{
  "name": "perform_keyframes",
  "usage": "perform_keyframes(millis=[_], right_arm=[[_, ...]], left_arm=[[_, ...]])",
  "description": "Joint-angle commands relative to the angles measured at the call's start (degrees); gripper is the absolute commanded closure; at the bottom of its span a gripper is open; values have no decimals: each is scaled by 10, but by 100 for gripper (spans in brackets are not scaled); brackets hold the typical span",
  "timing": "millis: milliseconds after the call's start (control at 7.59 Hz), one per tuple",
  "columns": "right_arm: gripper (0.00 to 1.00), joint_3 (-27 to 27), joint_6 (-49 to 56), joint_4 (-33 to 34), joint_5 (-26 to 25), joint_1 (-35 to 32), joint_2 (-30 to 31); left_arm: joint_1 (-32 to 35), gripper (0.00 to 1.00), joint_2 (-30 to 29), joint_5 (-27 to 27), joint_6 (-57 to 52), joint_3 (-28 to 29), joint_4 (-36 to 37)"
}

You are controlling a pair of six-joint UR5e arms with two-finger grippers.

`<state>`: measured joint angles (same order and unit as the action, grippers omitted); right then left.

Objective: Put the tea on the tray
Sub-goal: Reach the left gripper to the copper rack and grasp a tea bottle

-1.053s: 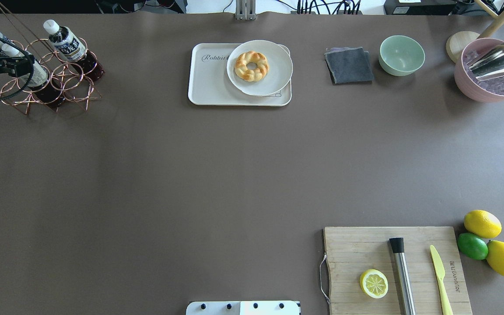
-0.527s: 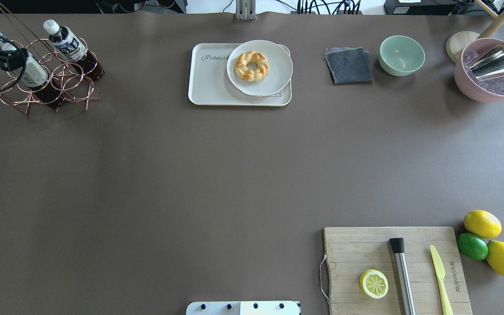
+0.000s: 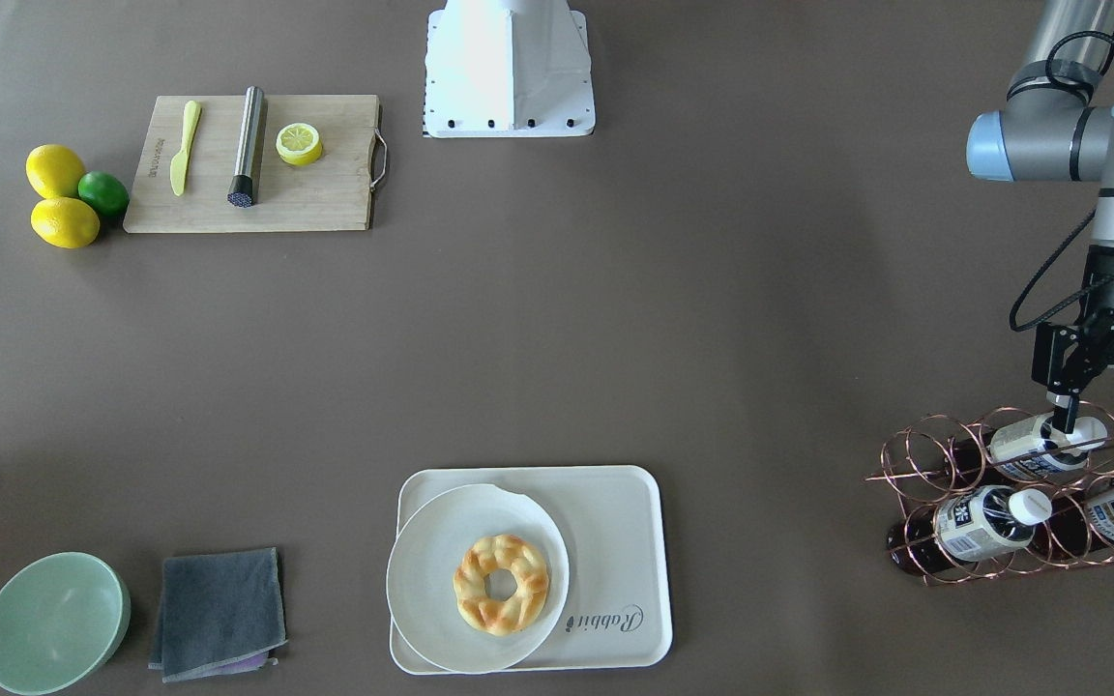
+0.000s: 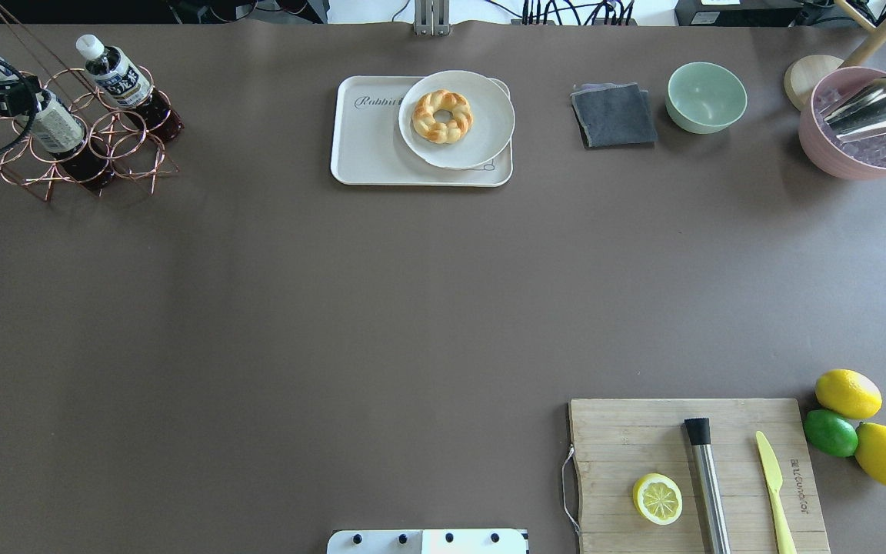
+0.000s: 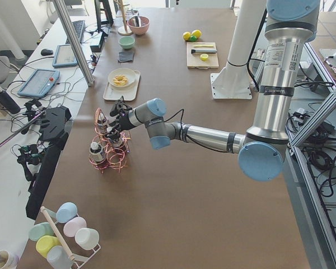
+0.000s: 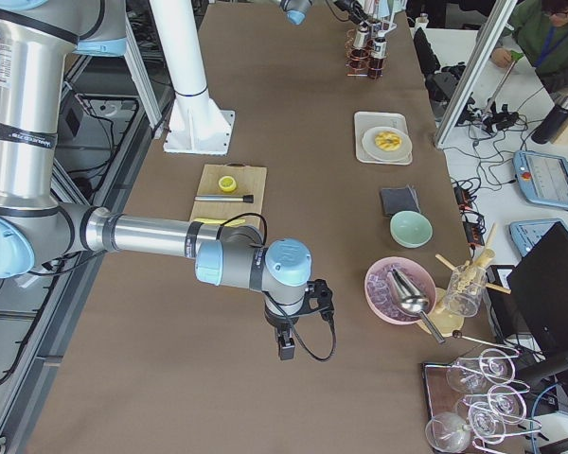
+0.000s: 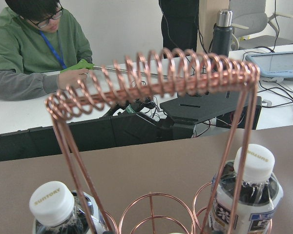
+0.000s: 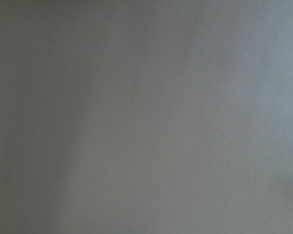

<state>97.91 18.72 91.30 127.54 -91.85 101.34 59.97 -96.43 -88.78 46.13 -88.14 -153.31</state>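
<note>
Tea (image 3: 1023,447) in copper rack (image 7: 156,73), brown table (image 3: 712,319), office desks (image 7: 19,111) beyond

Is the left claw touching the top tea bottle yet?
Cannot tell. The front-facing view shows the left claw straddling the cap of the tea bottle, jaws spread. One finger overlaps the neck, but no contact or gap shows plainly.

Surface: plain matt brown worktop (image 4: 412,308).
Far left corner: copper wire rack (image 4: 110,137) stands on it.
Far edge, middle: cream tray (image 4: 370,146), lying flat.
Right of the tray: folded grey cloth (image 4: 614,115), then green bowl (image 4: 707,97), then pink bowl (image 4: 820,146), with a wooden disc (image 4: 806,77) just behind it.
Near right corner: cutting board (image 4: 627,438); two lemons (image 4: 847,393) and a lime (image 4: 831,432) clustered just beside it.
Near edge, middle: white robot base (image 4: 428,541).
</note>
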Motion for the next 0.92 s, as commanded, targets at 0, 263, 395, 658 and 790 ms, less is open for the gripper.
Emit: perform_keyframes(millis=[0,263,395,658,790], right_arm=[[0,0,0,0,0,0,1],[0,0,0,0,0,-1,1],[0,0,0,0,0,0,1],[0,0,0,0,0,0,1],[0,0,0,0,0,-1,1]], left_arm=[[-2,28,-3,0,4,4,-6],[-5,29,-3,0,4,4,-7],[-5,30,-3,0,4,6,-8],[-6,33,-2,0,5,9,-18],[-7,33,-2,0,5,9,-18]])
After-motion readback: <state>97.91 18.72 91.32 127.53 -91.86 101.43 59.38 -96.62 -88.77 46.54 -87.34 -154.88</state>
